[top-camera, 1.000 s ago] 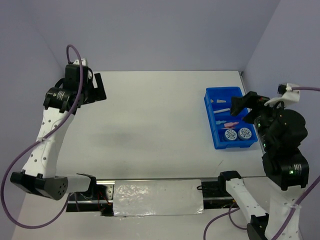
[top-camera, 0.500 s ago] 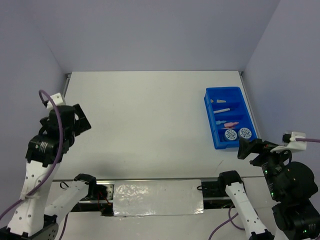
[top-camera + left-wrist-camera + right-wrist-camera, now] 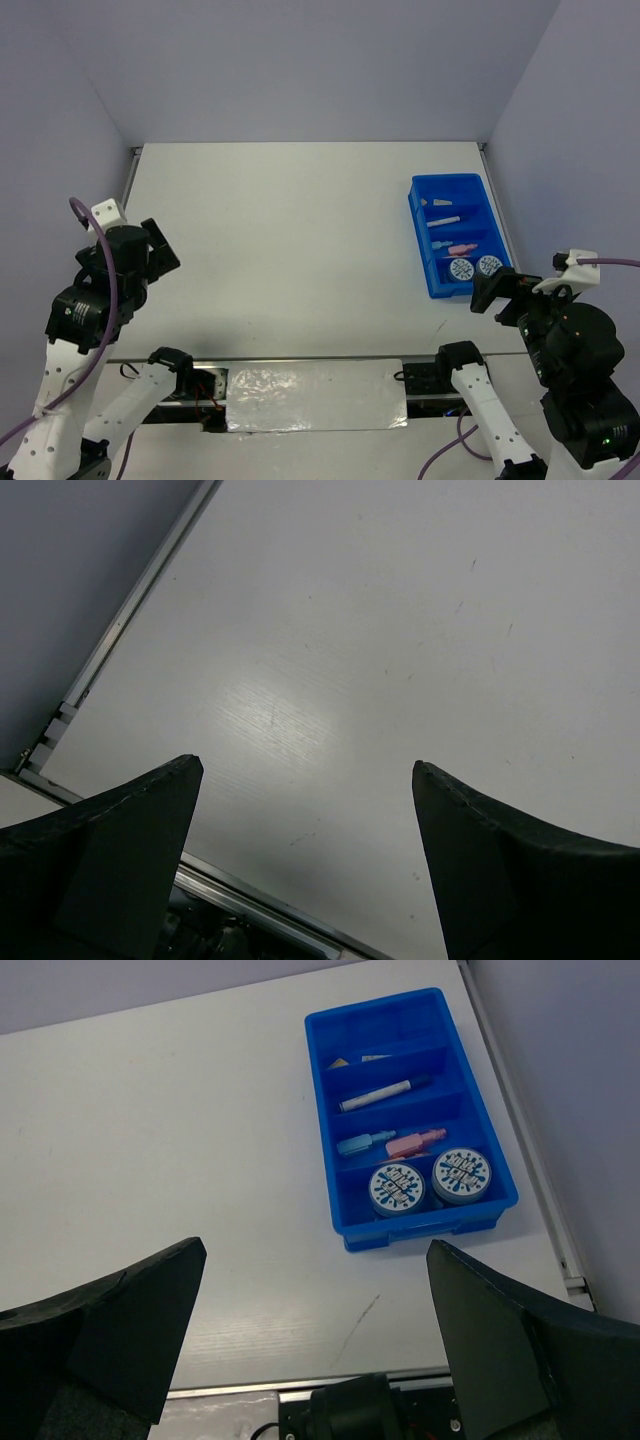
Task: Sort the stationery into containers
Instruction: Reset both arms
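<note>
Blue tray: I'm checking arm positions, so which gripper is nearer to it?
Right. The right gripper sits just beyond the near edge of the blue tray; the left gripper is over the left side of the table, far from it.

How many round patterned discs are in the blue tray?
2. Both sit side by side in the blue tray's compartment nearest the arms: left disc, right disc. None appears hidden elsewhere.
</note>
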Action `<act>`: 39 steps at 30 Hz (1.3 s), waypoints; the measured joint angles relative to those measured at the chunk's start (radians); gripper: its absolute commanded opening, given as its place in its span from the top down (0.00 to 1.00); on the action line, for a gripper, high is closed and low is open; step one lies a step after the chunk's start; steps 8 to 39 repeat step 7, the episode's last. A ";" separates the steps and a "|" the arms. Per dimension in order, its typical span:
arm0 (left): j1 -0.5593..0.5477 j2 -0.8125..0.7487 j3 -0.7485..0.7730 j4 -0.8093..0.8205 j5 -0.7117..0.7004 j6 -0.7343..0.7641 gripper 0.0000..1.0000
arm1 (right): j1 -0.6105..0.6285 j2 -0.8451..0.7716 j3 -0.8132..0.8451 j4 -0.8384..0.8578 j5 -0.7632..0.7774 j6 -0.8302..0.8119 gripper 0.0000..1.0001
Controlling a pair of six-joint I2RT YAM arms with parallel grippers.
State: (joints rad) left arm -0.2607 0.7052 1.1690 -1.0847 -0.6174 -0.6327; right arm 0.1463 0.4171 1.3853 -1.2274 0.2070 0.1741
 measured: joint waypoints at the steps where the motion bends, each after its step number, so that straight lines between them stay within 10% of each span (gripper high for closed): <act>1: 0.000 0.002 0.003 0.000 -0.002 0.000 0.01 | 0.000 0.000 0.000 0.000 0.001 0.001 0.00; 39: -0.003 0.007 0.012 0.001 -0.017 0.000 0.01 | 0.000 0.000 -0.001 0.000 0.018 0.009 0.00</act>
